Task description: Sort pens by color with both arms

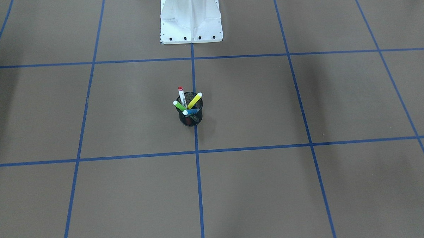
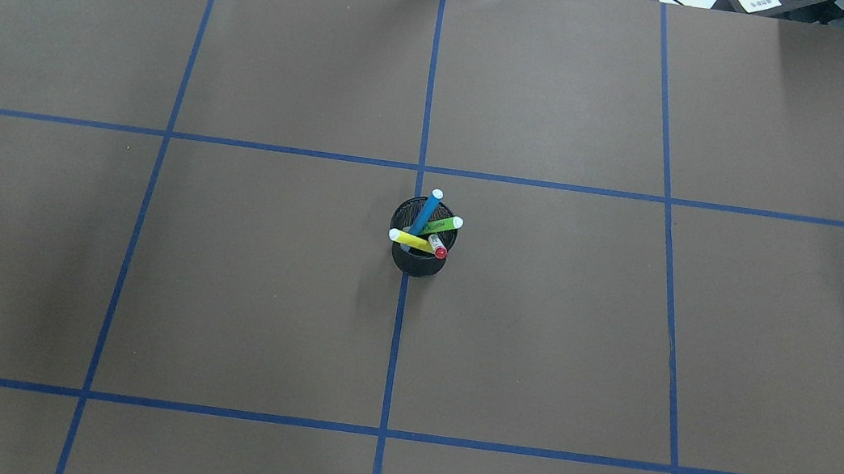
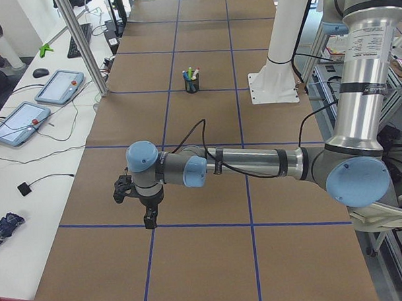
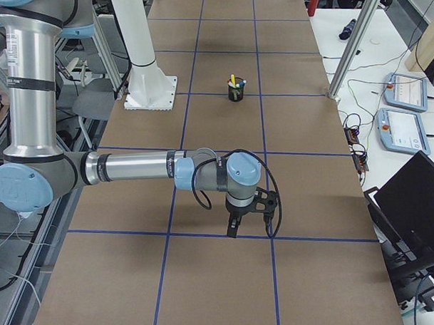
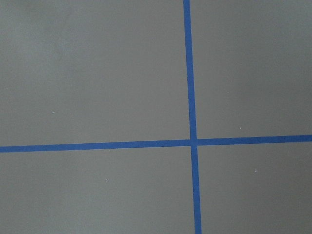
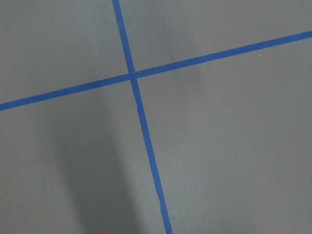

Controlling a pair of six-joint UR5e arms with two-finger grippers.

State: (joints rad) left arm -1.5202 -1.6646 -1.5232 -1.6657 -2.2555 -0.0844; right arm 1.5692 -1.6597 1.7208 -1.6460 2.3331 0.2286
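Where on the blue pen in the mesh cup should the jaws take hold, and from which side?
Take the blue pen by its upper shaft, just below the pale end, where it sticks out past the far rim of the mesh cup. Probably best from above, jaws astride the shaft: it leans away from the robot, apart from the green pen and yellow pen.

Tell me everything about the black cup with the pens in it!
The cup is a round holder of black wire mesh. It stands upright on the brown table, right on the middle blue tape line. Four pens lean out of its open top: a blue pen, a green pen, a yellow pen and a white pen with a red cap. Nothing else touches it.
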